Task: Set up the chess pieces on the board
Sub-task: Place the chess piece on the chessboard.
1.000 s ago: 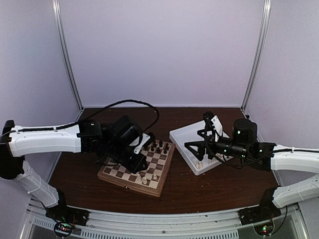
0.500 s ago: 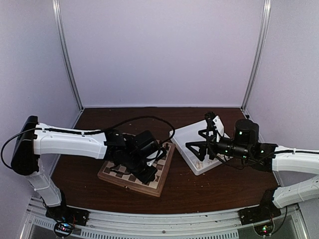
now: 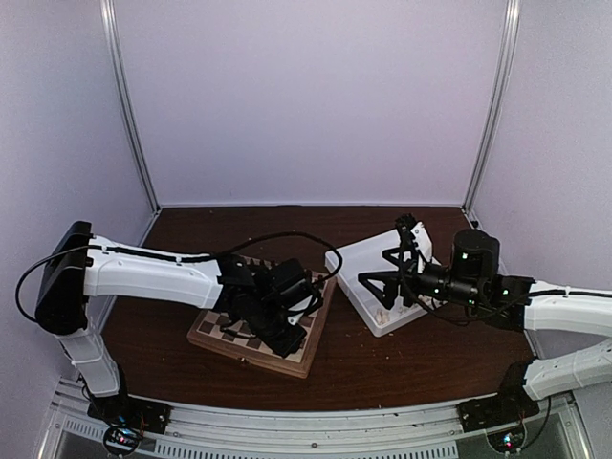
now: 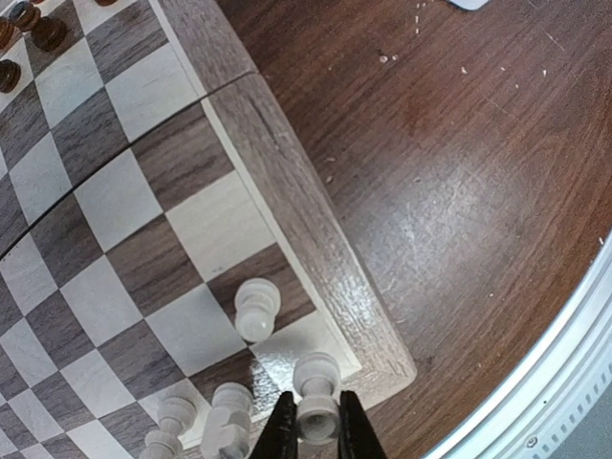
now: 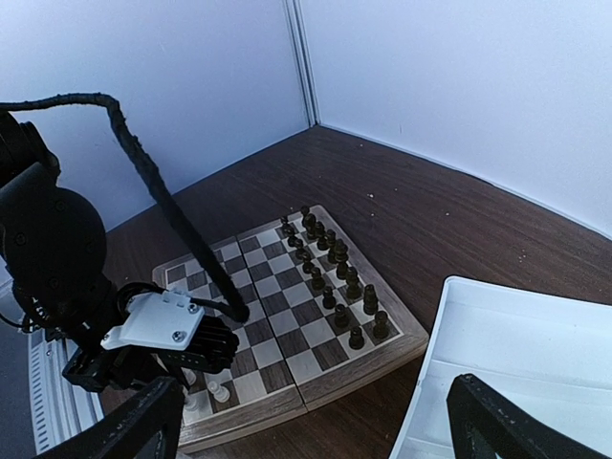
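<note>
The board [image 3: 244,353] lies on the table in front of the left arm. My left gripper [image 4: 316,423] is shut on a cream chess piece [image 4: 316,382], held upright over the board's near right corner square [image 4: 287,346]. Three other cream pieces [image 4: 256,308] stand on squares beside it. In the top view the left gripper [image 3: 287,338] is low over that corner, mostly hidden by its wrist. My right gripper [image 3: 380,251] is wide open and empty above the white tray [image 3: 356,298]. The right wrist view shows the board [image 5: 316,387] from above and to the right.
Dark chess figures [image 5: 335,273] stand in two rows along the board's far side, also seen in the left wrist view [image 4: 29,29]. The left arm's black cable [image 5: 153,172] arcs over the board. The table's metal front rail [image 4: 564,382] runs close to the board's corner.
My left arm has stretched out to the right and come down toward the board's near right corner. The right arm has hardly moved.
</note>
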